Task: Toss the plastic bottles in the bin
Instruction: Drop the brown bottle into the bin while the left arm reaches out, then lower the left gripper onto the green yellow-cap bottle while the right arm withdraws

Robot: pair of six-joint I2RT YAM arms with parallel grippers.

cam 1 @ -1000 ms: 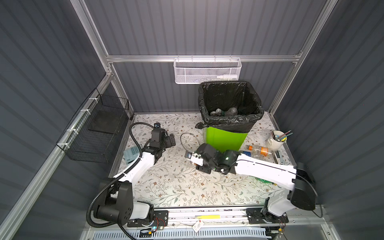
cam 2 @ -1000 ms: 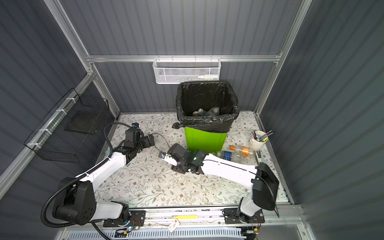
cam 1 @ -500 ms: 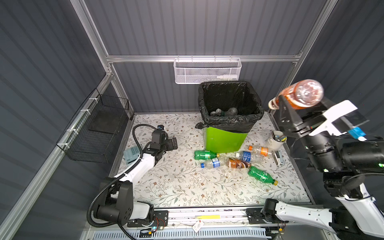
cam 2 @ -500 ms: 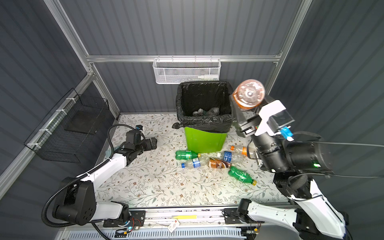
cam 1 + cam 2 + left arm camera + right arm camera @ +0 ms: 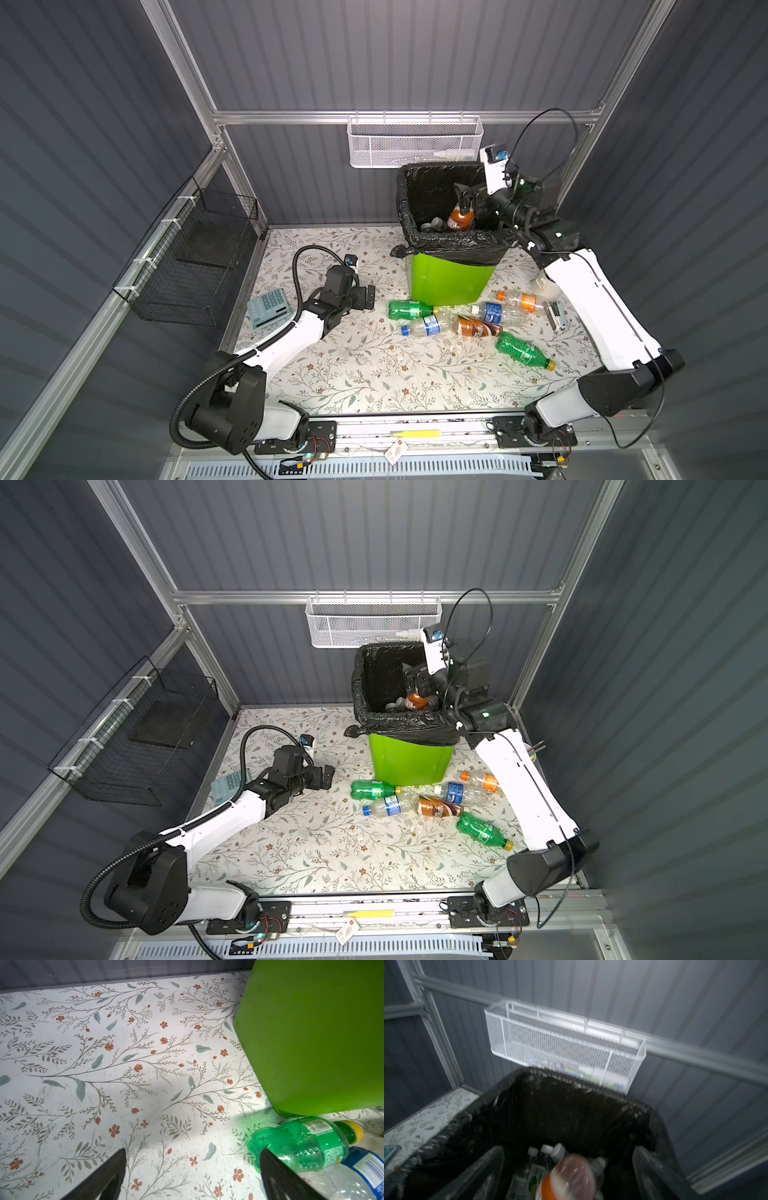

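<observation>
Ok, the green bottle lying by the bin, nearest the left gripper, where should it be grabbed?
Likely the round body near its base, from above. The green bottle lies on its side, base toward the left gripper, yellow cap pointing away. The bin stands close behind and a blue-labelled bottle crowds its neck, so the base end looks freest.

Orange-labelled bottle (image 5: 566, 1178) blurred, cut by the edge, white cup (image 5: 542, 287) mostly behind right arm (image 5: 590, 299)
</observation>
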